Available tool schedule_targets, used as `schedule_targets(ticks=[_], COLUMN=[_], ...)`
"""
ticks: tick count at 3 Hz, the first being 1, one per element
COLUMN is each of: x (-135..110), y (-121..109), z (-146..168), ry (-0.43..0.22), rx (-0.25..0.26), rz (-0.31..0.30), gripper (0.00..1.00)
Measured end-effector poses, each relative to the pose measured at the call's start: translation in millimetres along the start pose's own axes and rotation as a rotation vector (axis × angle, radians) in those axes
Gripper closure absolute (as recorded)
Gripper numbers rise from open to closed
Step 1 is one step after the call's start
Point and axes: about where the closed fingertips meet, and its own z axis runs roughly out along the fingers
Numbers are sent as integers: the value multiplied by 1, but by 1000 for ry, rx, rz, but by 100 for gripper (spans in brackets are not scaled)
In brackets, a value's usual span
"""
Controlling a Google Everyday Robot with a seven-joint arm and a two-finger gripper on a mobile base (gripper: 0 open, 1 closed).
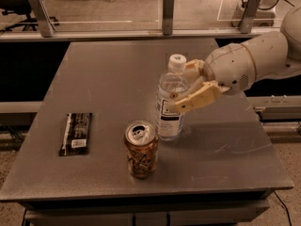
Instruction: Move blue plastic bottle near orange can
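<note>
The blue plastic bottle is clear with a white cap and a white-and-dark-blue label. It stands upright on the grey table, just right of and behind the orange can, almost touching it. The can is copper-orange with a dark pattern and a silver top. My gripper comes in from the right with its tan fingers closed around the bottle's upper body.
A flat black snack wrapper lies at the table's left front. A glass barrier with metal posts runs along the far edge. The white arm reaches over the table's right side.
</note>
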Motion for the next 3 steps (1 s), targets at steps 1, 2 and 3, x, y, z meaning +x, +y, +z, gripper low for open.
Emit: schedule_targets(ticks=[1,2,3], x=[-4,0,15], y=[10,14,14], z=[4,13,24], ry=[-18,57,126], rx=[-30,-52,-118], rz=[-140,-188,-130], gripper=[100,82,58])
